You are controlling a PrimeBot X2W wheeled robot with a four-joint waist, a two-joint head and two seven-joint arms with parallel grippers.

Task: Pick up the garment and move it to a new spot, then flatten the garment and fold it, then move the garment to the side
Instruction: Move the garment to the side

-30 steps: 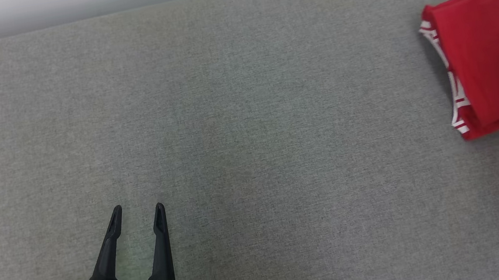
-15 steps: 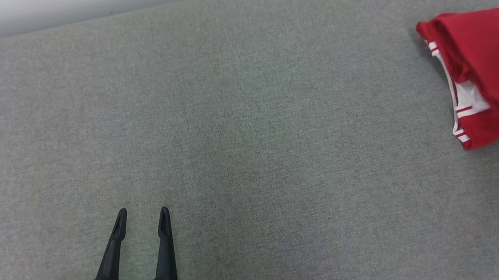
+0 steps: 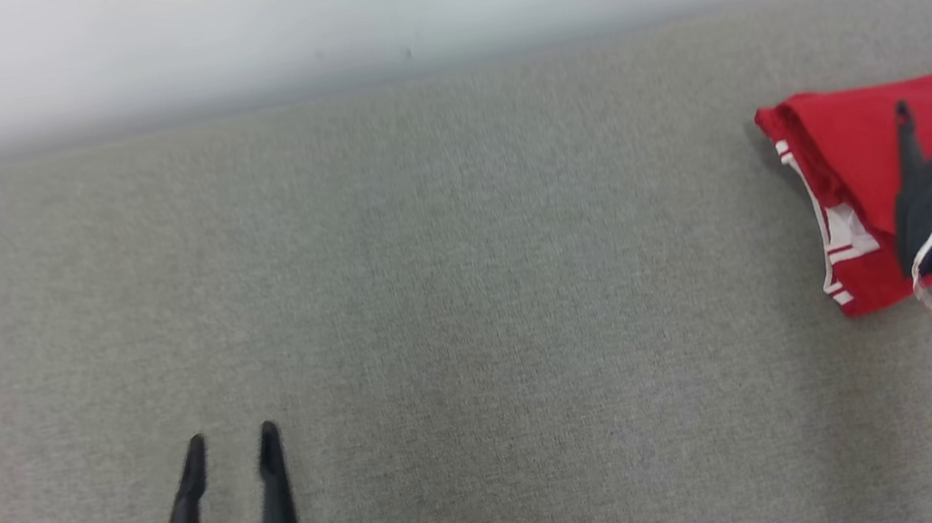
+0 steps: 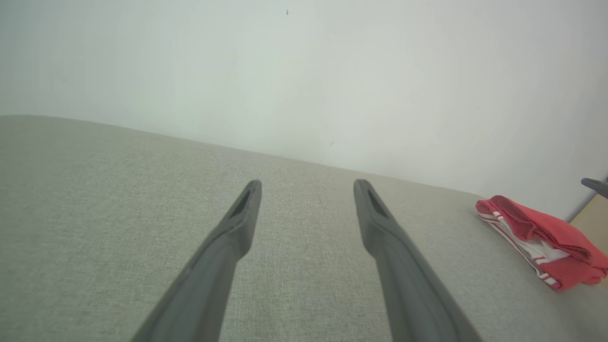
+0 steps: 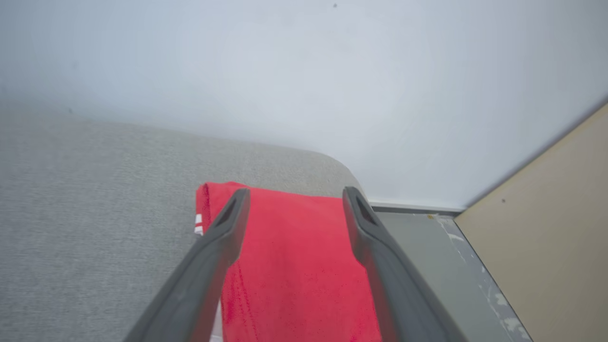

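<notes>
1. The garment (image 3: 851, 143) lies folded at the right edge of the frame, near the table's (image 3: 471, 297) rounded far corner.
2. The right jaws stand wide apart well above its red top layer, gripping nothing; neither tip touches the cloth.
3. The left jaws, lower left, are also spread and empty, over bare table.
4. We judge the move aside as good as done; getting clear is what is left.
5. We would keep the right jaws high while drawing back, so no tip snags the fold or drags it towards the table edge.
</notes>
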